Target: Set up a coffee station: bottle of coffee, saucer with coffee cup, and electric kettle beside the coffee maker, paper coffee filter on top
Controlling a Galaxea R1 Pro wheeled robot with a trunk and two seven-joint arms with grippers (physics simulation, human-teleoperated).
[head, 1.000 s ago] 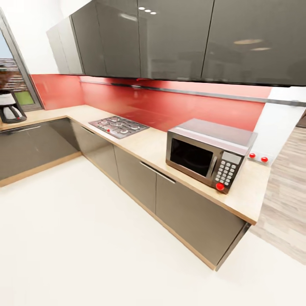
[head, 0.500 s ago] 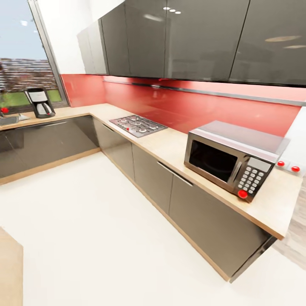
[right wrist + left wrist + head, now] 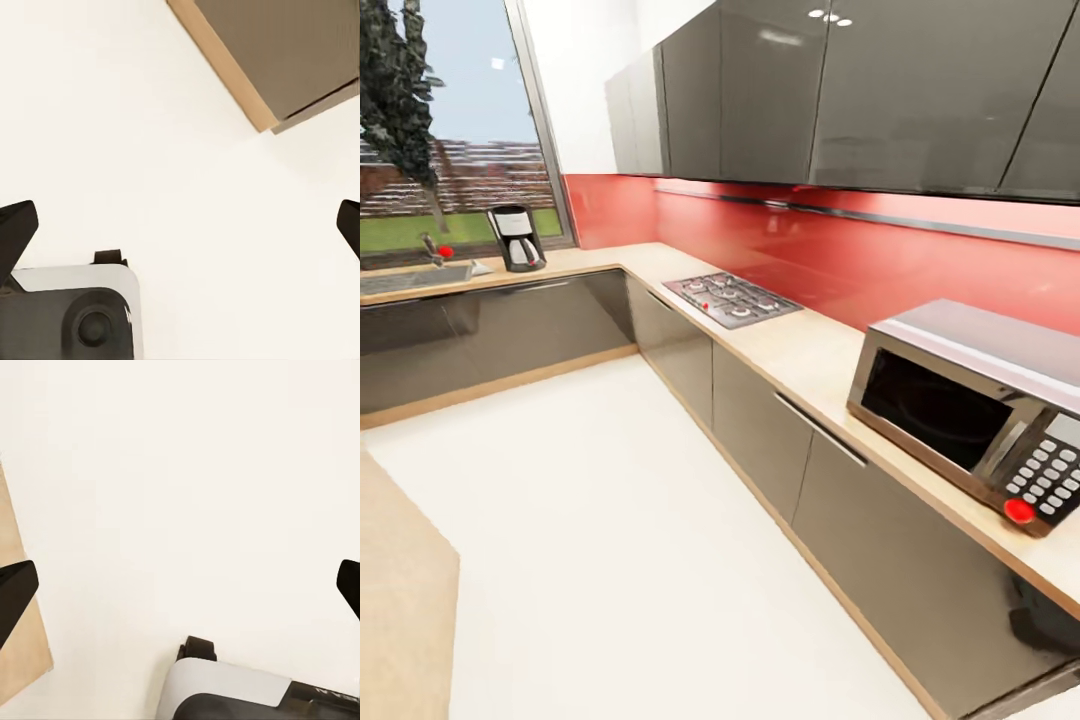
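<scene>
While we're in transit, both grippers — left [image 3: 180, 592], right [image 3: 180, 229] — hang wide open and empty over the floor [image 3: 610, 500], nothing to carry yet; coffee maker [image 3: 516, 238] sits on the far countertop [image 3: 590, 258] by the window.

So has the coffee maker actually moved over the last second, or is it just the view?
No. The coffee maker keeps its spot on the countertop by the window corner; the whole picture has shifted right, so the camera turned.
</scene>
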